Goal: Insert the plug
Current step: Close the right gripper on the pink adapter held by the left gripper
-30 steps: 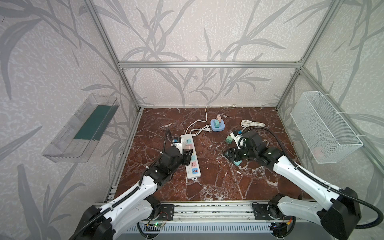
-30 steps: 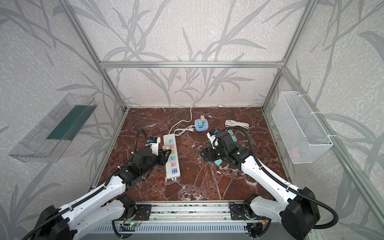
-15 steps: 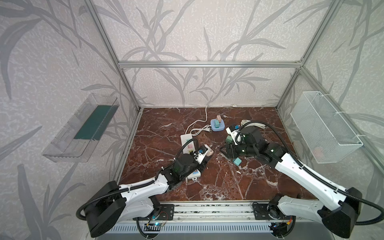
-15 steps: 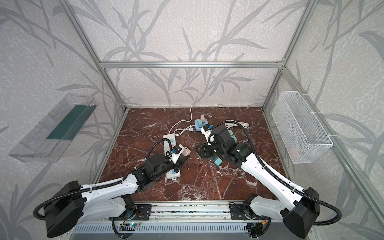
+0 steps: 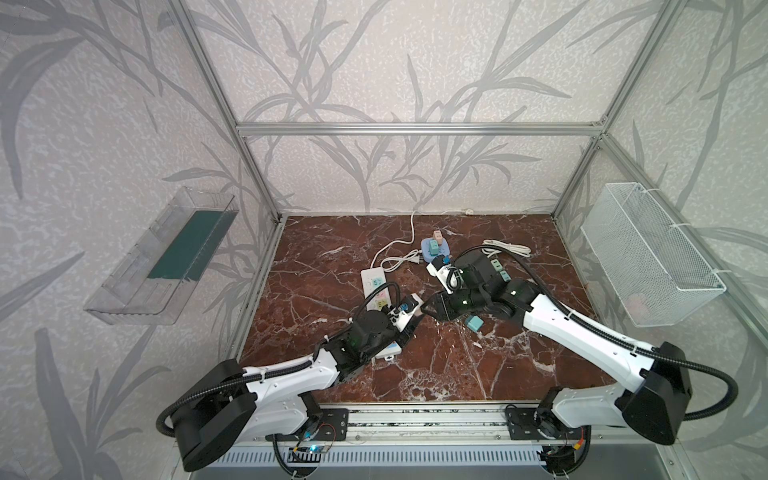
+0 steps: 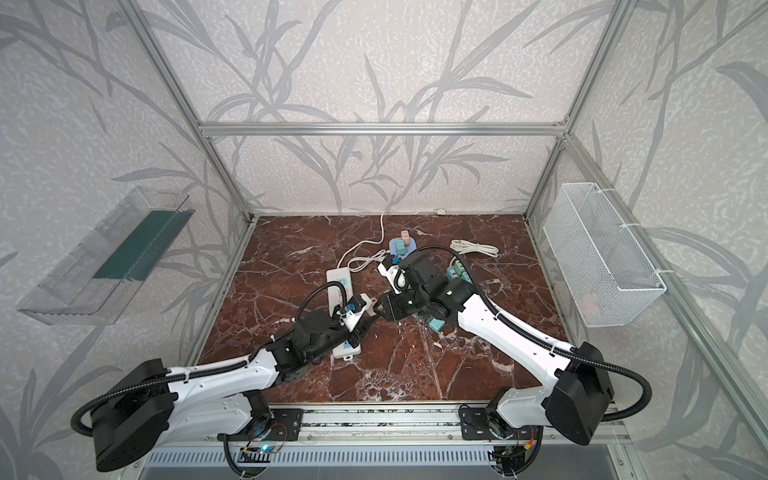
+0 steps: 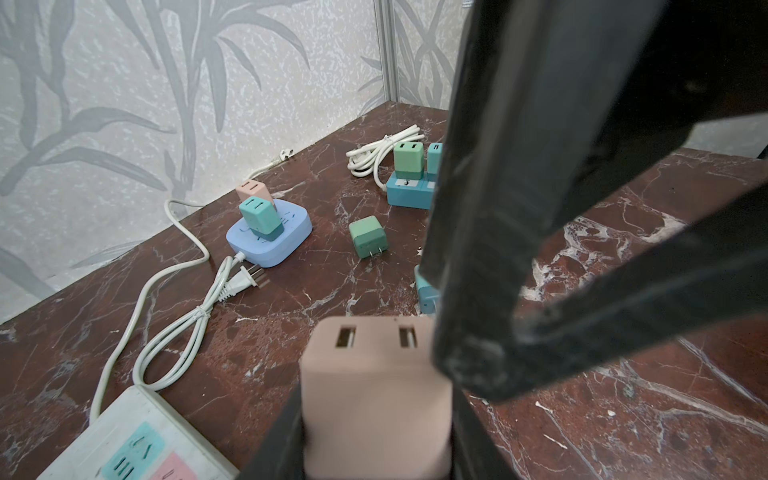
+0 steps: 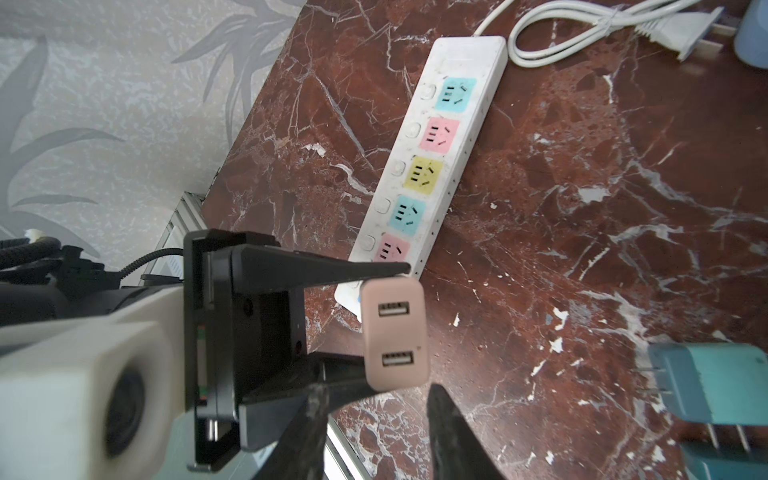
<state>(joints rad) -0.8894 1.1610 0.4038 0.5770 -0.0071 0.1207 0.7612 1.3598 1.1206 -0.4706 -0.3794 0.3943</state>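
two arms (image 5: 291, 374); one white power strip (image 8: 436, 158); one blue socket hub (image 7: 291, 237); one teal socket block (image 7: 407, 197); two pink adapters (image 7: 374, 386), two green adapters (image 7: 368, 237), three teal adapters (image 7: 259, 216); one clear tray (image 5: 166, 257); one wire basket (image 5: 648, 253).

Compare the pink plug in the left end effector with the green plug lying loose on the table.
The pink plug is pale pink; the green plug is two-tone green.
The pink plug is clamped in the left end effector; the green plug lies free on the table.
The pink plug shows two USB slots, prongs hidden; the green plug shows its prongs.
Both are small rounded blocks, neither in a socket.
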